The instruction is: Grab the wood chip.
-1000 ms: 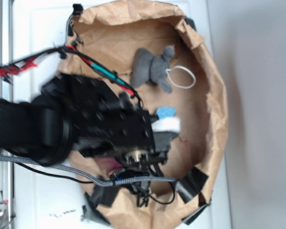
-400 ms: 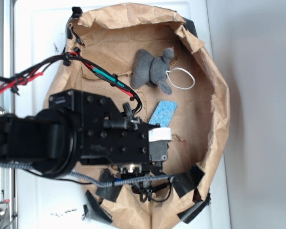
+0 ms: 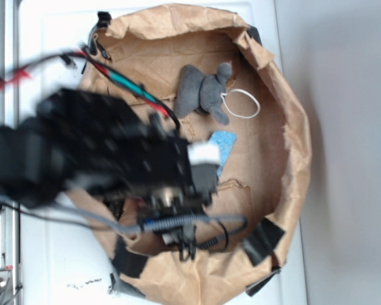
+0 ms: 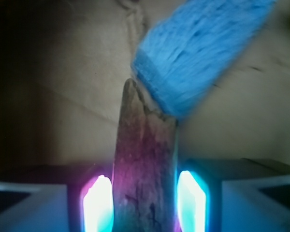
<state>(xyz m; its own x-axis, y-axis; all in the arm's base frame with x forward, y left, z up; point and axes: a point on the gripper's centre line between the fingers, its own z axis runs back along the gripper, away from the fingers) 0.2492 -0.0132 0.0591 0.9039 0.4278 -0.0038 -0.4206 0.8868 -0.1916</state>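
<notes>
1. The wood chip (image 4: 144,169) is seen close up in the wrist view: a rough, brownish sliver, broad at the bottom edge of the picture and narrowing upward to a blunt, slightly split tip; its lower part is tinted pink and violet by the lit pads.
2. The gripper (image 4: 144,203) is seen from behind its fingertips; one glowing pad (image 4: 97,203) stands just left of the chip and the other just right of it; the chip fills the space between them, and the pads appear closed against its sides, though actual contact is hard to confirm in the glare.
3. The chip's tip is seen reaching up to the lower corner of the blue sponge (image 4: 198,53); the two overlap in the picture, and whether they touch cannot be told.
4. Brown paper (image 4: 63,72) is seen lying beneath both, creased and dim on the left.
5. In the exterior view the arm is blurred; the gripper (image 3: 203,166) is placed over the paper-lined basin (image 3: 292,127), right beside the blue sponge (image 3: 225,145); the chip itself is hidden there by the arm.
6. A grey plush toy (image 3: 203,92) with a white loop (image 3: 242,103) is seen lying beyond the sponge, apart from the gripper; black tape (image 3: 262,241) is seen at the paper's near rim.
</notes>
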